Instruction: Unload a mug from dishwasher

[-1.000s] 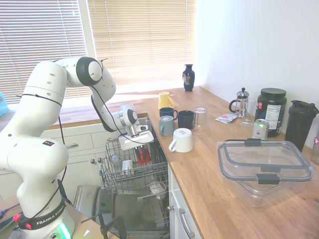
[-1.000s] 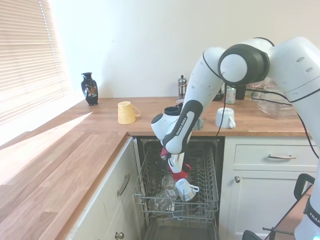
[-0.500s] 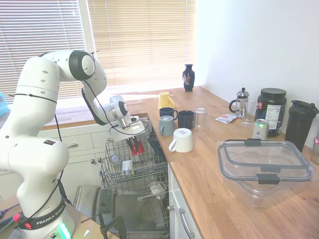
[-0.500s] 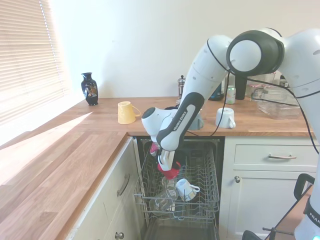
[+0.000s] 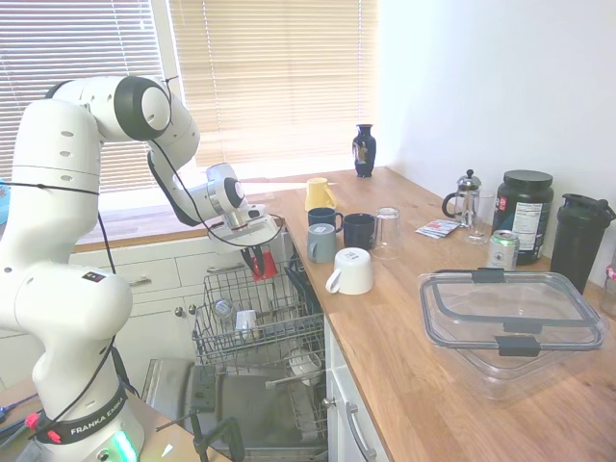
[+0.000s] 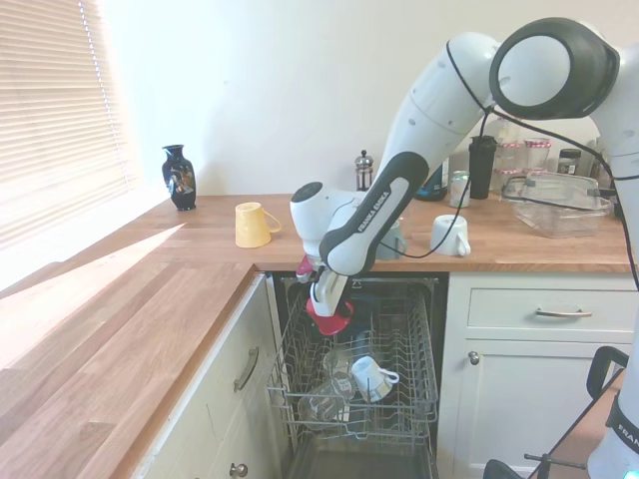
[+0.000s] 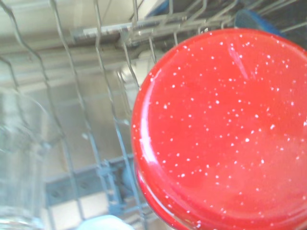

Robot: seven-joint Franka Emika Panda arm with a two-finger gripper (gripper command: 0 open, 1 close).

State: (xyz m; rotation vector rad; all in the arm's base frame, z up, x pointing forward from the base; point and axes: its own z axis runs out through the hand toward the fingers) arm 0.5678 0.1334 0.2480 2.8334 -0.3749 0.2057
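Note:
My gripper (image 6: 321, 302) is shut on the red mug (image 6: 329, 317), which hangs in the air above the dishwasher's wire rack (image 6: 404, 394). In the first exterior view the mug (image 5: 259, 263) shows just under the gripper (image 5: 256, 255), over the rack's (image 5: 252, 332) back edge and level with the counter top. Up close in the wrist view, the mug's speckled red base (image 7: 223, 129) fills most of the picture, with rack tines behind it.
A white cup (image 6: 373, 377) and a clear glass (image 6: 319, 403) lie in the rack. On the counter (image 5: 404, 346) stand a white mug (image 5: 351, 271), a grey-blue mug (image 5: 321, 243), dark mugs, a yellow mug (image 5: 319, 192), a glass and a plastic container (image 5: 510, 322).
The arm has lifted the red mug up out of the rack, from among the tines to about counter height, and drawn it toward the window side.

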